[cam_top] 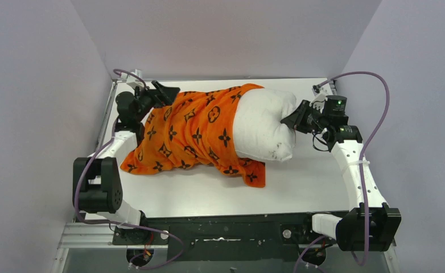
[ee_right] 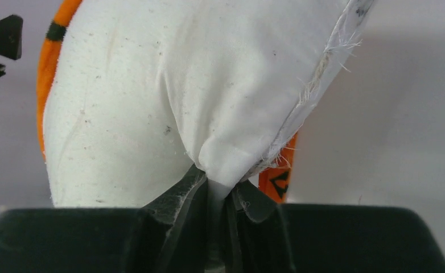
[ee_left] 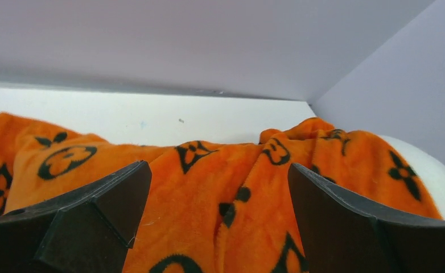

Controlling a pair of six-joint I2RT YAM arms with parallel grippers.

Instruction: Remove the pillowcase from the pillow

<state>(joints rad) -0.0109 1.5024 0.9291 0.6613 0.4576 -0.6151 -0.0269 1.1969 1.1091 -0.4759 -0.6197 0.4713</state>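
White table (cam_top: 300,182) boxed in by plain pale walls (cam_top: 226,34), task thing lies across the far half

pillowcase (cam_top: 192,133), orange with black motifs, covers only the left part of the pillow (cam_top: 263,125); right end of the pillow is bare white and sticks out toward the right side. Open edge of the cover runs across the pillow's middle, and one loose flap of it lies flat on the table at the near side, under the bare end. Left end of the cover looks slack and bunched

right gripper (ee_right: 217,187) is at the pillow's right end, jaws pressed together, pinching a tuck of white fabric by the frayed seam; nothing orange in that pinch

left gripper (ee_left: 214,176) sits at the far-left end of the cover, jaws spread wide, orange plush showing between and below them. Can't tell from either view if the jaws touch the fabric; no grip on it as far as shown

Progress judgement: partly done, a good share of the pillow is out, more than half looks covered. Left to do: close the left jaws on the cover and draw it leftward while the right side anchors the pillow, until the two come apart
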